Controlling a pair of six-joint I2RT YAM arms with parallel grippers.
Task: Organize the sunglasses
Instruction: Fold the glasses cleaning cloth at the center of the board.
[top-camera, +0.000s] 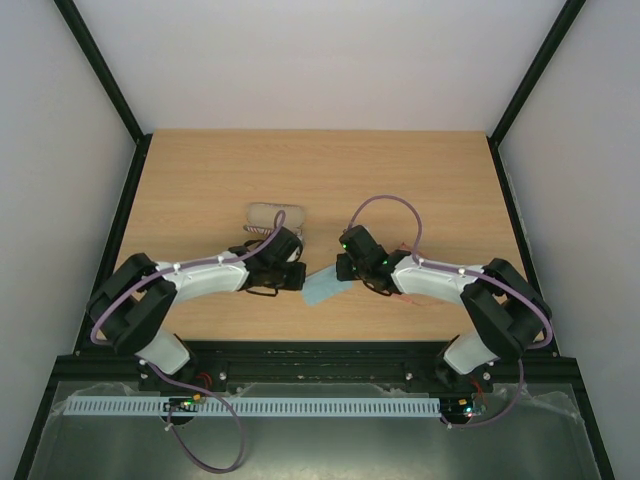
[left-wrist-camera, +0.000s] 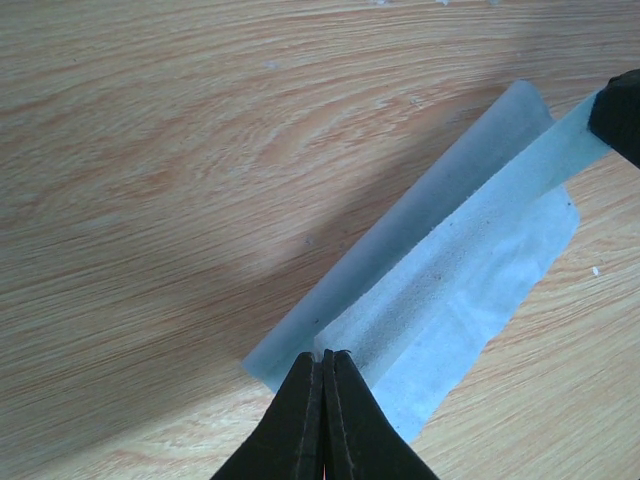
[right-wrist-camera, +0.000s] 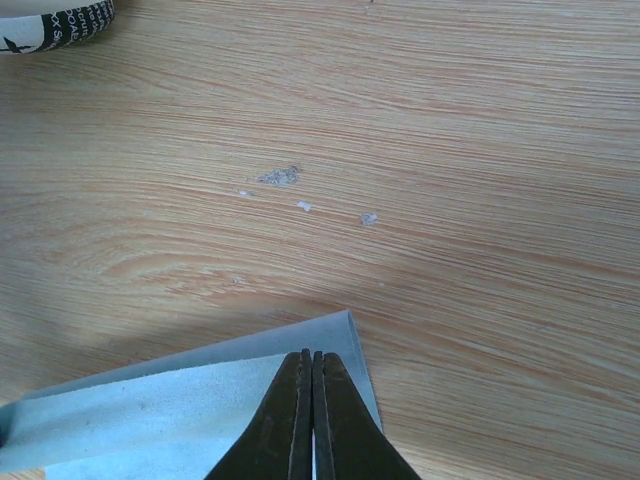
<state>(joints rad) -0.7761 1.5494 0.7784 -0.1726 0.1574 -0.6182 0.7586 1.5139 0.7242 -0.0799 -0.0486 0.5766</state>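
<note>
Folding the cloth (left-wrist-camera: 470, 270) neatly calls, I judge, for lifting both ends together and keeping it taut: the left end effector (left-wrist-camera: 322, 365) is clenched on one edge, the right end effector (right-wrist-camera: 312, 365) on the opposite corner. The sunglasses (top-camera: 408, 298) lie on the table (top-camera: 200, 180), mostly hidden under the right arm (top-camera: 440, 282), only red-orange slivers showing.
</note>
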